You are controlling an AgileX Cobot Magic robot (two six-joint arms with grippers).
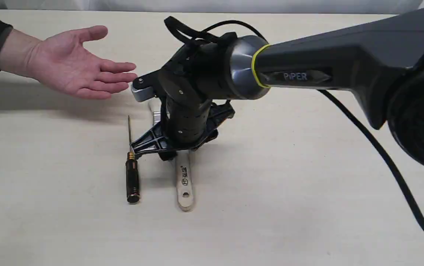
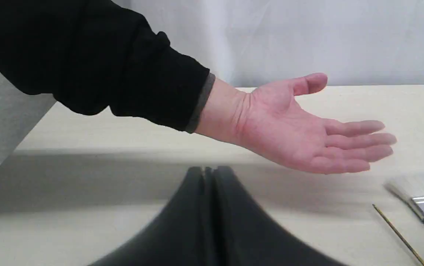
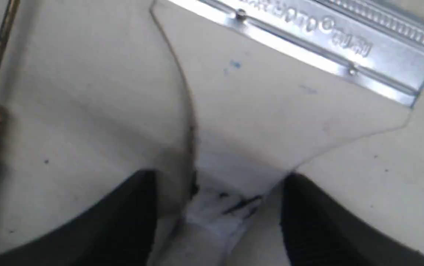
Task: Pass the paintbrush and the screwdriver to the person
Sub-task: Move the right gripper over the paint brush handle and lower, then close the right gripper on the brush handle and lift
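Down on the table point(image 1: 308, 184) lie the wooden-handled, silver-ferruled brush point(image 1: 185, 181) and, beside it, the black, gold-banded screwdriver point(image 1: 132, 181). The right gripper point(image 3: 219, 177) straddles the brush handle, jaws apart; the person's hand point(image 1: 75, 62) is open, empty.

Paintbrush point(image 1: 185, 183) and screwdriver point(image 1: 132, 181) lie side by side near the person's open hand point(image 1: 73, 64)

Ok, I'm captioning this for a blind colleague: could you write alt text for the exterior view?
A black robot arm reaches in from the right, its gripper lowered over a paintbrush lying on a pale table. A black-handled screwdriver lies just left of the brush, and a person's open hand waits palm up at the upper left.
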